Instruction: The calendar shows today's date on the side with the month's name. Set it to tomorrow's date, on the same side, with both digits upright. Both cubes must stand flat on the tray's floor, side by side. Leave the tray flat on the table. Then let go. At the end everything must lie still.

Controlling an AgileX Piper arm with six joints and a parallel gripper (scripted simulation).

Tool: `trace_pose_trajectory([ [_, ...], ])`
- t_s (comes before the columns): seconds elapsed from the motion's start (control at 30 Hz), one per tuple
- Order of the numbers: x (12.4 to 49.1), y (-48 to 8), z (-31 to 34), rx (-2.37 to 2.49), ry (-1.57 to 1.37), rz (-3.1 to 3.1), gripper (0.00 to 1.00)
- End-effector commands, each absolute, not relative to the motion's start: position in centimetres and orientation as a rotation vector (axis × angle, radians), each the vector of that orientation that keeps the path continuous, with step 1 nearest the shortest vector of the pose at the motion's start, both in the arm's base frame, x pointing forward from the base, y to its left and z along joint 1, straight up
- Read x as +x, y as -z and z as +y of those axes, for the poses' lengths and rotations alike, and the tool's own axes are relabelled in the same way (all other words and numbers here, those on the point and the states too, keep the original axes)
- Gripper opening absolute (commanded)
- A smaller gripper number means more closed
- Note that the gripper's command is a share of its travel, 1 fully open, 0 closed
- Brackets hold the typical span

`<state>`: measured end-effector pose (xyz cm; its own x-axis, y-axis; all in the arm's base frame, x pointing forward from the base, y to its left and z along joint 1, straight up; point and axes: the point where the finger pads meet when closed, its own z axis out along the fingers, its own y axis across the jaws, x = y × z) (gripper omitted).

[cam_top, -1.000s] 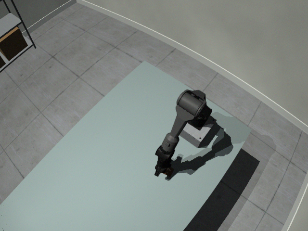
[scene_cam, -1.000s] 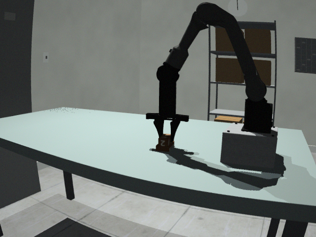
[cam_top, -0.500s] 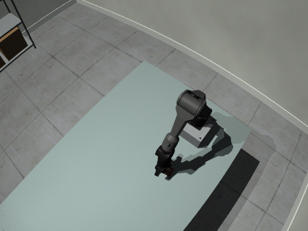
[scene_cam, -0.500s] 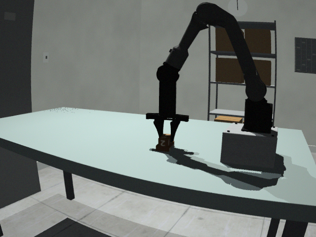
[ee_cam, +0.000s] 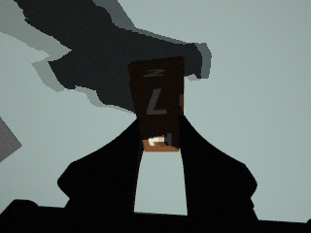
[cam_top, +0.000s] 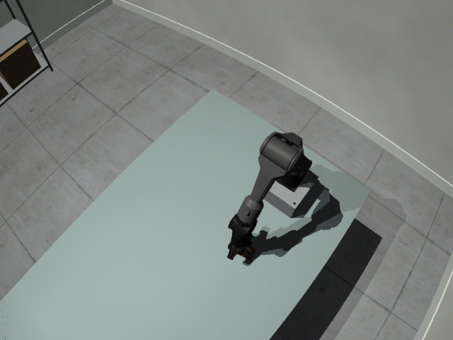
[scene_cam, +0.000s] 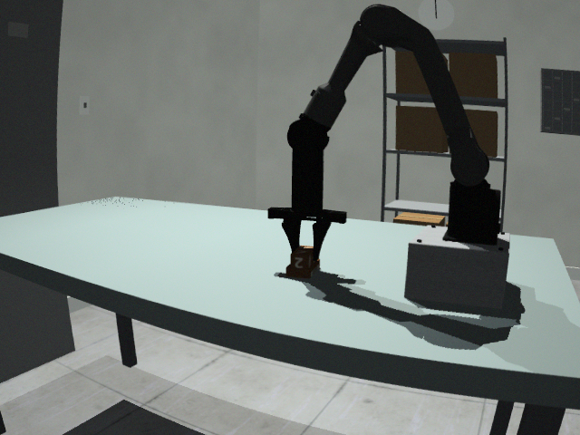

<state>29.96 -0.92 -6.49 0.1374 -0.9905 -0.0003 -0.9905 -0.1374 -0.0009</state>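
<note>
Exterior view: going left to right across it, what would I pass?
Wall switch → gripper shut on a brown number cube → grey pedestal under the arm → dark wall panel.

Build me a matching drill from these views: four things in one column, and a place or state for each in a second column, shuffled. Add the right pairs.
Things
1. tool
2. calendar cube
3. grey pedestal
4. shelf rack

Places or states
A. stands on the floor behind the table, brown boxes on its boards
B. carries the arm's foot, on the table
C. points straight down, shut on a wooden block
D. shows a white 2 on one face, low over the table between two dark fingers

Pairs: 1-C, 2-D, 3-B, 4-A
</note>
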Motion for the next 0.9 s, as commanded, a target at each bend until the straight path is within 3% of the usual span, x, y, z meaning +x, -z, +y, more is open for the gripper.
trace_pose_trajectory([
  [0.0,29.94,6.50,-0.91,-2.369,0.001,2.062,0.38],
  [0.23,29.94,6.50,-0.91,-2.369,0.001,2.062,0.48],
  [0.27,29.94,6.50,-0.91,-2.369,0.001,2.062,0.54],
  [0.4,29.94,6.50,-0.91,-2.369,0.001,2.062,0.54],
  [0.53,29.94,6.50,-0.91,-2.369,0.001,2.062,0.64],
  [0.87,29.95,6.45,-0.91,-2.369,0.002,2.062,0.64],
])
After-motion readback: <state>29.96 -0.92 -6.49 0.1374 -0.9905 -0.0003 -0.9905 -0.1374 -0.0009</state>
